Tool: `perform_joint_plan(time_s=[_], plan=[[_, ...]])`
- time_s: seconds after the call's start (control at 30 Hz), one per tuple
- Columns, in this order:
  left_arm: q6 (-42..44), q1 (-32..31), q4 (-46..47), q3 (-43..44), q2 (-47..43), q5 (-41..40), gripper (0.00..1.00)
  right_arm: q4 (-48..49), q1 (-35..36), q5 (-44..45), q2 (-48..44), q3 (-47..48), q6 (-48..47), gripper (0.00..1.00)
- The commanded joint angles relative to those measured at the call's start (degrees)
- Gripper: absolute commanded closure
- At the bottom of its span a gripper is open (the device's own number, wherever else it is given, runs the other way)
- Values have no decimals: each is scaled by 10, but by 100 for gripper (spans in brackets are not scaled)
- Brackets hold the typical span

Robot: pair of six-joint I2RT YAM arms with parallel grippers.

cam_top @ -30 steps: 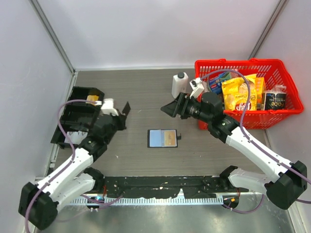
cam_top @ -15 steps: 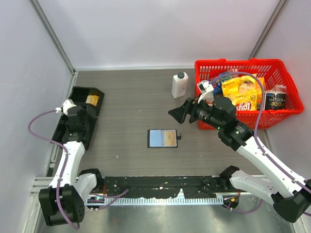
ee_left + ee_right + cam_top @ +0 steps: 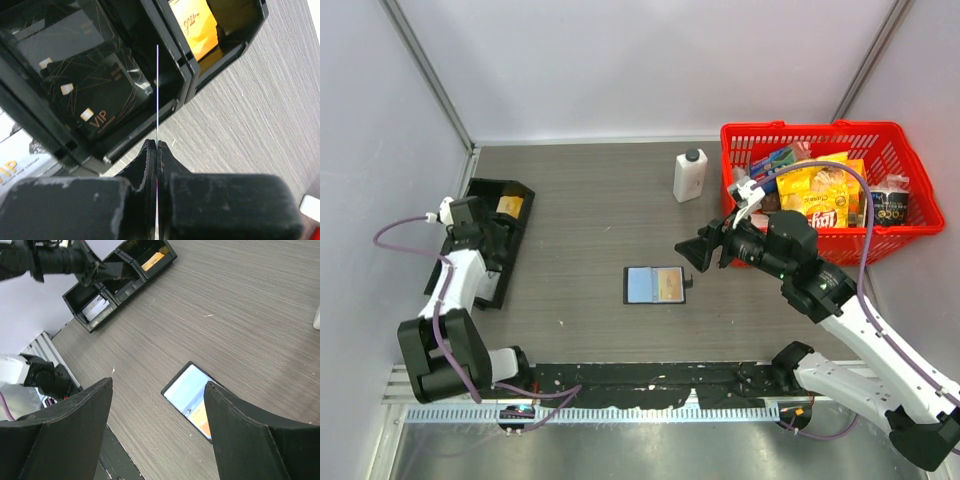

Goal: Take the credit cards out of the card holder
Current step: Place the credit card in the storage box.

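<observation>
Left tool (image 3: 157, 146) is pressed together, pinching a thin card (image 3: 157, 90) seen only edge-on, right over the black compartment tray (image 3: 184, 75): black VIP cards (image 3: 100, 105) in one bin, a yellow-orange card (image 3: 192, 22) in the next. Out in the middle of the desk (image 3: 590, 210) the card holder (image 3: 655, 285) lies open and flat, a light blue card (image 3: 641, 285) and an orange card (image 3: 668, 287) showing inside. Right tool (image 3: 157, 385) hangs in the air near it, fingers spread wide, gripping nothing
</observation>
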Motion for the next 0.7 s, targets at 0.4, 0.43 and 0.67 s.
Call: perform_joint_plan(time_s=[0.4,0.43,0.67], plan=[[0,30,-88,117,119,8,85,-19,18,31,-25,5,-63,22],[9,30,-96,122,117,1,74,-19,17,31,-25,5,-60,22],[64,30,-152,144,72,-35,43,-31,18,34,-6,20,-55,22]])
